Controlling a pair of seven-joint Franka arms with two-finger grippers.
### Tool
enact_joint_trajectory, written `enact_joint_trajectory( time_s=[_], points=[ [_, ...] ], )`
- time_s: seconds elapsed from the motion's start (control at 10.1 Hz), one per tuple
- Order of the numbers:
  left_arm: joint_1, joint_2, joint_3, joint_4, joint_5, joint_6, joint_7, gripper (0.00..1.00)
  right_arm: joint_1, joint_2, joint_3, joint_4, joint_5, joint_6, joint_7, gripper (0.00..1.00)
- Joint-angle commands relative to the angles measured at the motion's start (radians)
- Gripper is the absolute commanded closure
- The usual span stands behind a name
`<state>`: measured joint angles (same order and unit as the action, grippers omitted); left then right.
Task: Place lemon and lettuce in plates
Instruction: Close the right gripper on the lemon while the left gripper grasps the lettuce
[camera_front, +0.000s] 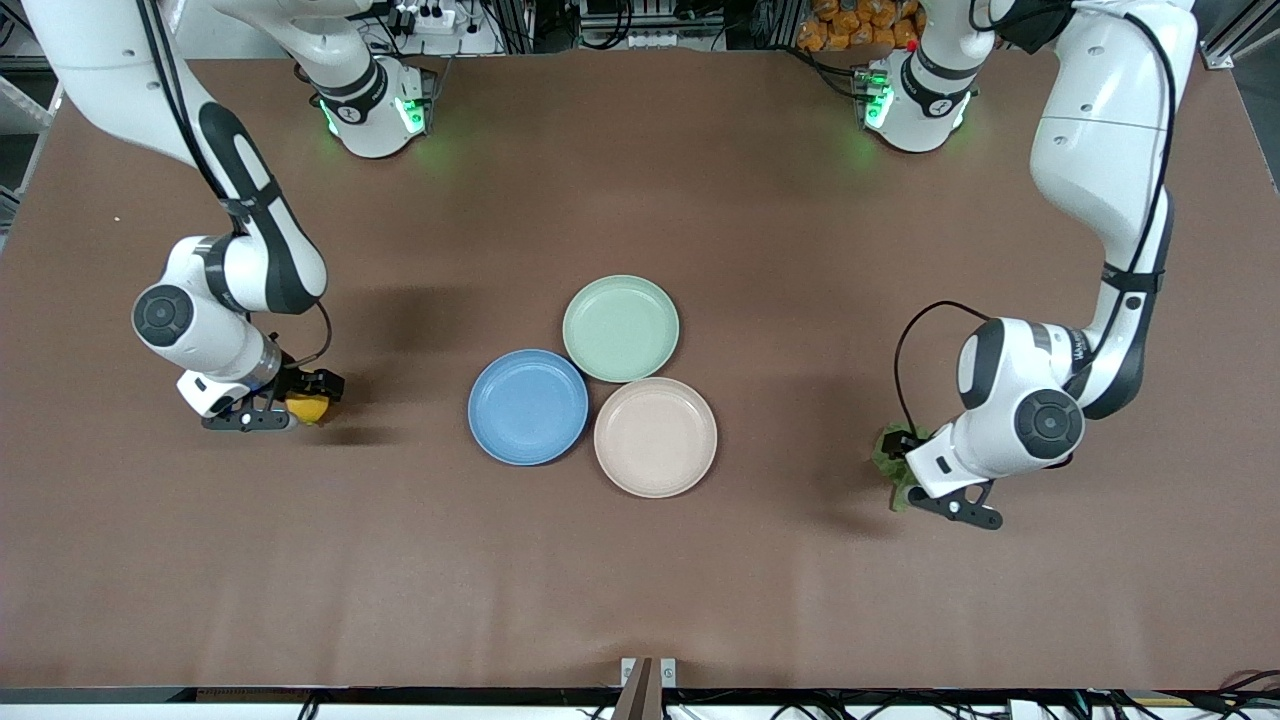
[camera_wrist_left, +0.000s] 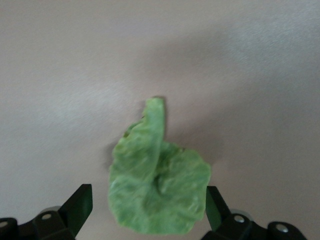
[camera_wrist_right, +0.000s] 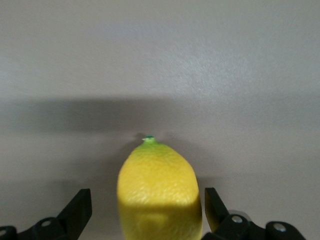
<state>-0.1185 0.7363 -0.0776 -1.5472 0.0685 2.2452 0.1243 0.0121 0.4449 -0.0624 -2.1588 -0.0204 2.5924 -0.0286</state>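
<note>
three plates (camera_front: 620, 328), one lemon (camera_front: 308, 408) between right gripper's (camera_wrist_right: 145, 210) spread jaws, one lettuce (camera_front: 890, 455) between left gripper's (camera_wrist_left: 147, 210) spread jaws

The left arm's big white wrist covers most of the lettuce (camera_front: 888, 462) in the front view, so only a green edge peeks out. The right gripper (camera_front: 290, 408) hides part of the lemon (camera_front: 308, 408) there. In the right wrist view, the lemon's (camera_wrist_right: 159, 192) lower end is cut off, right between the fingers (camera_wrist_right: 80, 210).
</note>
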Motion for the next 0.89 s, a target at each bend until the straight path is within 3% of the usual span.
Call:
enact_joint_trajectory(
  time_s=[0.0, 0.1, 0.3, 0.4, 0.5, 0.6, 0.69, 0.79],
  points=[
    [-0.010, 0.029, 0.001, 0.010, 0.019, 0.031, 0.003, 0.00, -0.004, 0.044, -0.005, 0.005, -0.020, 0.035, -0.005, 0.00],
    [-0.010, 0.046, 0.001, 0.012, 0.023, 0.034, 0.003, 0.00, -0.004, 0.049, -0.005, 0.005, -0.021, 0.037, -0.005, 0.13],
    [-0.010, 0.063, 0.002, 0.013, 0.024, 0.045, 0.009, 0.00, -0.003, 0.048, -0.005, 0.013, -0.020, 0.026, -0.004, 0.66],
    [-0.009, 0.070, 0.001, 0.013, 0.024, 0.047, 0.011, 0.00, -0.003, 0.047, -0.007, 0.019, -0.020, 0.023, -0.001, 0.84],
    [-0.009, 0.074, 0.001, 0.013, 0.019, 0.048, 0.009, 0.00, -0.001, 0.041, -0.007, 0.030, -0.020, 0.018, -0.004, 0.92],
    [-0.009, 0.074, 0.001, 0.013, 0.007, 0.060, -0.001, 0.15, -0.001, 0.037, -0.007, 0.048, -0.020, -0.013, -0.004, 0.92],
    [-0.009, 0.074, 0.001, 0.013, -0.021, 0.062, -0.032, 0.81, 0.000, 0.032, -0.007, 0.081, -0.018, -0.076, -0.002, 0.92],
    [-0.009, 0.075, 0.001, 0.013, -0.039, 0.063, -0.064, 1.00, 0.003, 0.023, -0.005, 0.114, -0.015, -0.140, -0.001, 0.92]
  ],
)
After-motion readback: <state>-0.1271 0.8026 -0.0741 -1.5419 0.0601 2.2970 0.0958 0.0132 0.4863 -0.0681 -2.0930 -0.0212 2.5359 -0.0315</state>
